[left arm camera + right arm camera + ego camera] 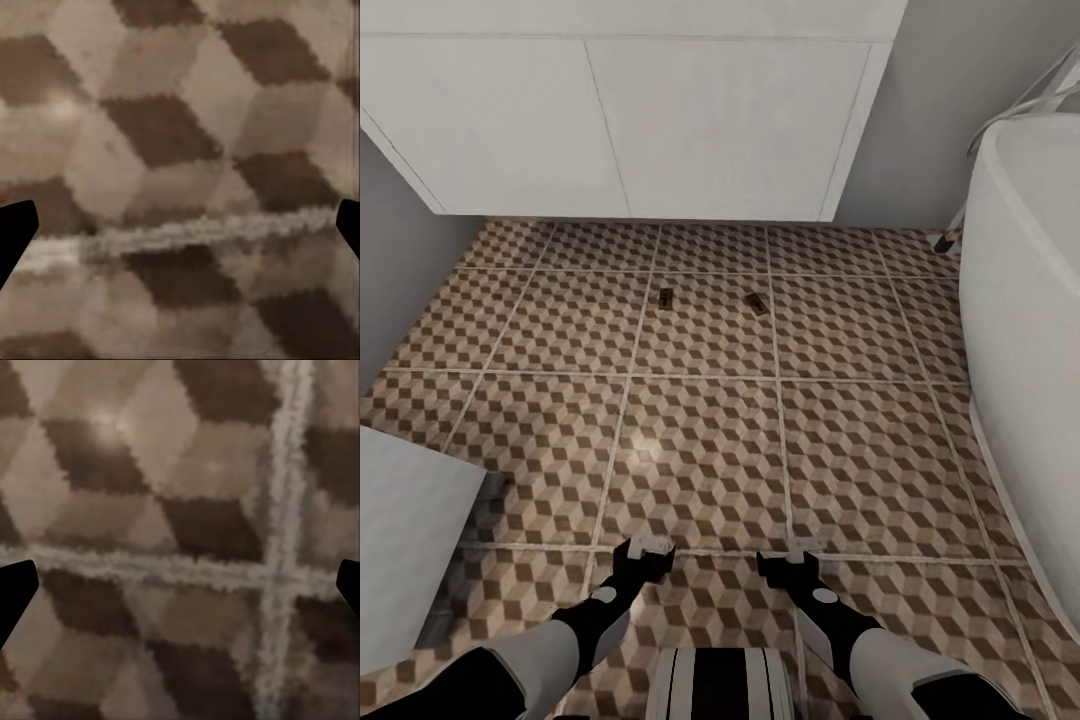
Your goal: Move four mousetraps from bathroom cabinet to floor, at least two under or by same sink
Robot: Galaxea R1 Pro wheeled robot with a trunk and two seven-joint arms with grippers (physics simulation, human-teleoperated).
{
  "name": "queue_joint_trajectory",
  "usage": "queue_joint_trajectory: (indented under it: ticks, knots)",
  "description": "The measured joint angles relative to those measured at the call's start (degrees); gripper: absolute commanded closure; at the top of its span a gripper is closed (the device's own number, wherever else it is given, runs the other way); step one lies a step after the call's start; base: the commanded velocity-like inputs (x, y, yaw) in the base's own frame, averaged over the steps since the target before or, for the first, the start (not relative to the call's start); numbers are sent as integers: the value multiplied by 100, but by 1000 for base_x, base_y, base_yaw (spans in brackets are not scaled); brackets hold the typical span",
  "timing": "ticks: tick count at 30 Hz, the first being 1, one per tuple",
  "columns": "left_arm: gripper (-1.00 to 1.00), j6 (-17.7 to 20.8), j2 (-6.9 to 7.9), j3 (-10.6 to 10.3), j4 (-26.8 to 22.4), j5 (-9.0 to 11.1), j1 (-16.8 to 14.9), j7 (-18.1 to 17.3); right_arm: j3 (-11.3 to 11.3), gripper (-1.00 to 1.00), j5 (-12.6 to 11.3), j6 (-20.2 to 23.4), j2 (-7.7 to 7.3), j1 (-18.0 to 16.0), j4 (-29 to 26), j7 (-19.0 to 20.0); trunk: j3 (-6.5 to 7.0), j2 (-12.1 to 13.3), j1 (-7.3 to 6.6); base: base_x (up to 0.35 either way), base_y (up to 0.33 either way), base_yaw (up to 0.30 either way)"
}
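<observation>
Two mousetraps lie flat on the bathroom floor [700,450], a tile or so in front of the white unit: one small tan board [665,298] to the left and another [757,304] to its right, turned at an angle. My left gripper [645,549] and right gripper [792,556] hang low over the tiles well short of them, both pointing down. In the left wrist view the left gripper [180,225] is open, with only cube-patterned tile and a grout line between its dark fingertips [15,232]. The right gripper [180,585] is open over a grout crossing.
A plain white flat-fronted unit [640,120] hangs on the far wall above the floor. A white bathtub [1030,330] curves along the right side. A white block [405,540] juts in at the left near my left arm. Grey walls close both far corners.
</observation>
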Motion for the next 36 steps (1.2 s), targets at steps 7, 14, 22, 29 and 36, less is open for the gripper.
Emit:
queue_joint_trajectory:
  ticks: [7,14,22,29,36]
  knots:
    - [-100,261,-125,23,24,34,0,13,-1,-100,4,-2,-1,0,-7,0,0,0,0,0,0,0]
    - [-100,322,-156,26,24,56,0,17,-1,-100,5,-5,-1,0,-16,0,88,5,-11,0,0,0]
    - [-100,340,-169,27,28,58,0,14,13,-100,6,-29,-1,0,-56,0,265,16,-31,0,0,0]
    - [-100,344,-169,27,32,66,0,14,33,-100,6,-40,-1,0,-68,0,420,25,-49,0,0,0]
    - [-100,345,-167,31,33,72,0,14,47,-100,5,-40,-4,0,-70,0,576,35,-67,0,0,0]
